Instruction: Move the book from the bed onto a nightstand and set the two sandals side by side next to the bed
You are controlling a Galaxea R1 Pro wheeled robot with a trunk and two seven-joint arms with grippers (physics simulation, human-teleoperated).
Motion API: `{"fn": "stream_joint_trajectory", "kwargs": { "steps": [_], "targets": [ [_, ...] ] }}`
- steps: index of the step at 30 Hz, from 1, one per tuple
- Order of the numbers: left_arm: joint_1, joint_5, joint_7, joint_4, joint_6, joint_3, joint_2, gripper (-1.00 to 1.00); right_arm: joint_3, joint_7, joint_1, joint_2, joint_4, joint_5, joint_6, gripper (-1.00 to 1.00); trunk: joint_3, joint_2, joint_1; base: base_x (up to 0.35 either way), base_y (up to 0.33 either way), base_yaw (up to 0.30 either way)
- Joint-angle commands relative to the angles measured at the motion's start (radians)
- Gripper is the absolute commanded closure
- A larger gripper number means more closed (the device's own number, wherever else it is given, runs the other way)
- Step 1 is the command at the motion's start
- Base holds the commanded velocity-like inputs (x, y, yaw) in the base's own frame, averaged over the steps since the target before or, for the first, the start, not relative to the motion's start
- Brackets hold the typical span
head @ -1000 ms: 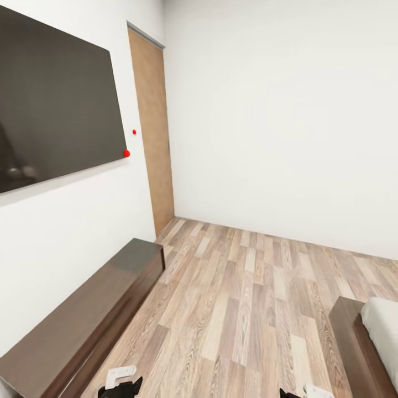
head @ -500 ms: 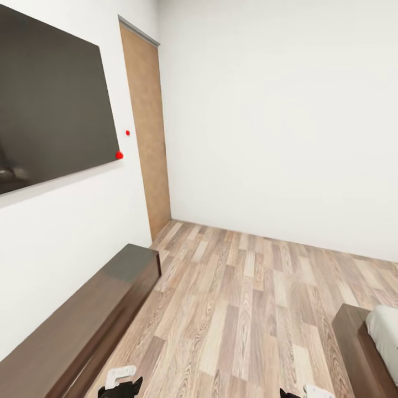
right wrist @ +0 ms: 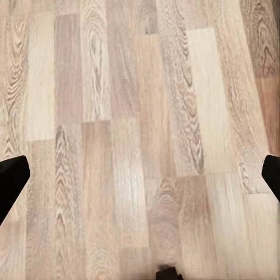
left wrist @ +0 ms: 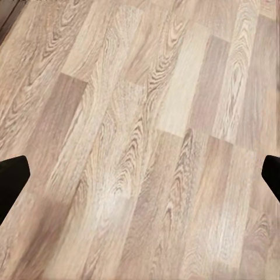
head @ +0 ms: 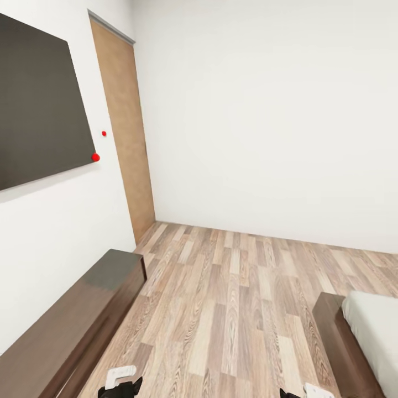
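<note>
A corner of the bed [head: 330, 326] shows at the lower right of the head view, a dark brown frame around a pale mattress. The book, the sandals and the nightstands are out of view. My left gripper [head: 120, 388] and right gripper [head: 292, 393] peek in at the bottom edge of the head view, low over the wood floor. In the left wrist view my left gripper [left wrist: 140, 178] is open, its black fingertips [left wrist: 11, 175] far apart above bare planks. In the right wrist view my right gripper [right wrist: 140, 178] is open too, with only floor between its fingertips [right wrist: 11, 178].
A long dark-brown dresser [head: 83, 326] runs along the left wall under a black wall screen [head: 38, 105]. A wooden door [head: 124, 132] stands in the far left corner. Wood floor [head: 232, 309] stretches between the dresser and the bed up to the white far wall.
The camera has turned right: screen, door and dresser slid left in the picture and more of the bed's corner came into view. The grippers keep their place.
</note>
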State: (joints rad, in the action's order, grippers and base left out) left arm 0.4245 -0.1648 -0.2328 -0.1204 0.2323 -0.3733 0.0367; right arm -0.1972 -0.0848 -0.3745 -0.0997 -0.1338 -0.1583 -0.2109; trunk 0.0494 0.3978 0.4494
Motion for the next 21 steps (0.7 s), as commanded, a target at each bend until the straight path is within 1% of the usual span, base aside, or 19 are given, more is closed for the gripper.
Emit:
{"fn": "stream_joint_trajectory", "kwargs": {
  "steps": [1, 11, 14, 21],
  "targets": [
    [0.001, -0.010, -0.003, 0.001, 0.004, -0.009, 0.000, -1.00, -0.004, -0.009, -0.001, 0.000, 0.002, -0.010, -0.004, -1.00, 0.002, 0.002, 0.001, 0.000, 0.000, -0.217],
    [0.001, -0.010, -0.003, 0.001, 0.004, -0.009, 0.000, -1.00, -0.005, -0.009, -0.001, 0.000, 0.002, -0.010, -0.004, -1.00, 0.002, 0.002, 0.001, 0.014, 0.000, -0.204],
    [0.001, -0.010, -0.003, 0.001, 0.004, -0.009, 0.000, -1.00, -0.004, -0.007, -0.001, 0.000, 0.002, -0.010, -0.004, -1.00, 0.002, 0.002, 0.001, 0.229, 0.000, -0.070],
    [0.001, -0.010, -0.003, 0.001, 0.004, -0.009, 0.000, -1.00, -0.005, -0.006, -0.001, 0.000, 0.002, -0.010, -0.005, -1.00, 0.002, 0.002, 0.001, 0.306, 0.000, -0.016]
  ]
}}
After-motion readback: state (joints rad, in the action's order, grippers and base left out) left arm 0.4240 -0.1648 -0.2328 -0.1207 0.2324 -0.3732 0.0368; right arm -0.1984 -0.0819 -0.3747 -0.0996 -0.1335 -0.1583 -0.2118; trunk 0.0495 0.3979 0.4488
